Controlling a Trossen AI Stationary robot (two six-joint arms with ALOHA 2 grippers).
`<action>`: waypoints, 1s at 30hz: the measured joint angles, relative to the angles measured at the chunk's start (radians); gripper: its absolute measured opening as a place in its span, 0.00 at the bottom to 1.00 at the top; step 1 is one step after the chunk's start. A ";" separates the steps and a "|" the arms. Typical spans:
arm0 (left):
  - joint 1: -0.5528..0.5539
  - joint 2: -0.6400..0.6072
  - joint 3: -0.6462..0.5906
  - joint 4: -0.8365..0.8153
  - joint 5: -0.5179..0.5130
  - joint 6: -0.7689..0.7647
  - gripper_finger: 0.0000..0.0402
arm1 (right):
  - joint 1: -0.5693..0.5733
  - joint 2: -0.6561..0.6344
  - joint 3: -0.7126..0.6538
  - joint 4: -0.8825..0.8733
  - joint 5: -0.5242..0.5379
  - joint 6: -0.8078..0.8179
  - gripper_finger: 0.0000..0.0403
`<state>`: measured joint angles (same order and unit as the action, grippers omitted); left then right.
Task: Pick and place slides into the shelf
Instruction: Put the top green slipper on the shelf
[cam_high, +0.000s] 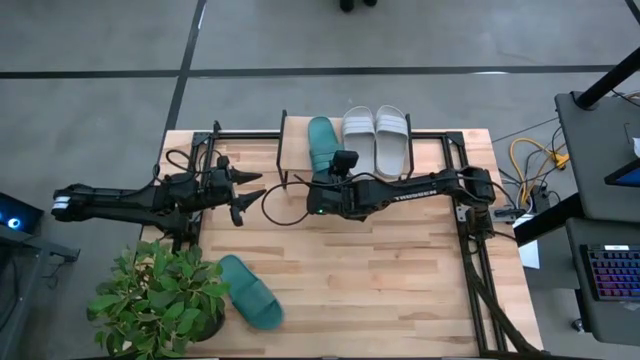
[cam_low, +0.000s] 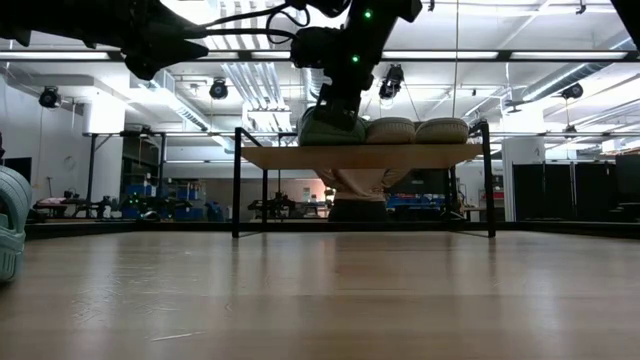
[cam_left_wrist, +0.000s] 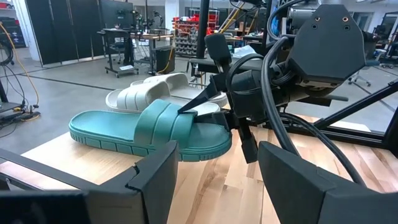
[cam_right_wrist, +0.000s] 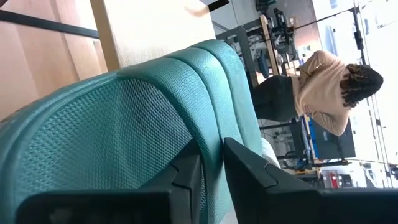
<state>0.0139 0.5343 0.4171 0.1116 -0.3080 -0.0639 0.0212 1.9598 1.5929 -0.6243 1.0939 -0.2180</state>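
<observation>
Now, from above, my right gripper (cam_high: 333, 172) reaches to the small rack with the light wooden board and thin black legs (cam_high: 295, 152) and is clenched on the one broad strap of a teal green rubber slide, which lies toward the board's left end. Just beside it on the board sit two light grey rubber slides (cam_high: 376, 137), side by side. The second teal green slide (cam_high: 250, 291) lies on the big tabletop well apart from the rack, near a potted green plant (cam_high: 158, 296). My left gripper (cam_high: 243, 194) waits with its fingers spread, near the rack's near-left corner.

From table height, the held teal slide's toe (cam_low: 333, 126) rests on the board, just beside the grey pair; a person stands in the room beyond the rack.

Past my left wrist, the teal slide looks flat on the board, with my right arm's fingers pinching its strap.

Past my right wrist, my fingers (cam_right_wrist: 186, 169) pinch the teal slide's strap between them.

To finish this well, I judge I should settle the sole fully flat, parallel to the grey pair and clear of them, leave room on the board's free side for the last slide, then release gently and lift straight away so the rubber does not drag or tip.
</observation>
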 joint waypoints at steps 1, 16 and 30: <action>0.000 0.000 0.000 0.000 0.000 0.000 0.52 | 0.000 0.000 0.000 0.000 -0.001 0.000 0.16; 0.000 0.000 -0.001 -0.002 0.000 0.000 0.52 | 0.000 -0.068 0.016 -0.008 -0.147 0.012 0.26; 0.000 0.000 -0.002 -0.001 0.000 0.001 0.52 | 0.000 -0.087 0.043 -0.072 -0.208 0.010 0.28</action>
<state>0.0136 0.5346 0.4152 0.1101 -0.3080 -0.0631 0.0208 1.8729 1.6360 -0.6959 0.8860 -0.2083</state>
